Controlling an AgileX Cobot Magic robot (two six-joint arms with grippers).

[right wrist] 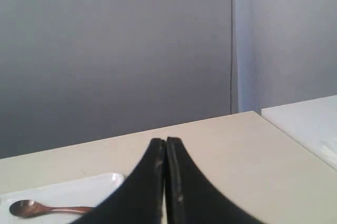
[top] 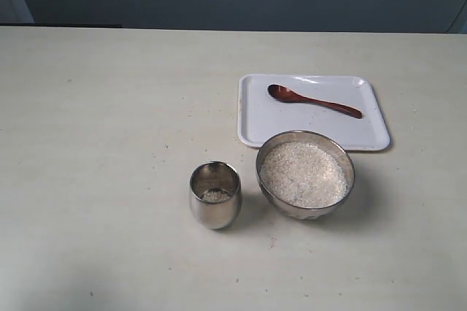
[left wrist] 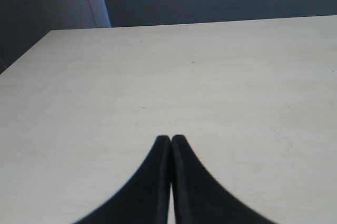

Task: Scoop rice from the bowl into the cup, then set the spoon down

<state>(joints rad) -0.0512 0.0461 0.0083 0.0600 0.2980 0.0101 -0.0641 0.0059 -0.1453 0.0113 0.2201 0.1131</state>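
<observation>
Right gripper [right wrist: 166, 141] and left gripper [left wrist: 170, 139] are both pinched shut and empty, and the spoon [top: 314, 101] lies on the white tray [top: 306, 125] behind the bowl [top: 303, 212], probably light, hard and slippery, so pick up its thin handle near the middle.

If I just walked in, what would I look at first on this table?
Probably the shiny steel bowl near the middle of the table, full of white rice. Behind it, a reddish-brown spoon lies alone on a white tray, and a little mirror-like cup stands just left of the bowl with a few grains inside.
</observation>
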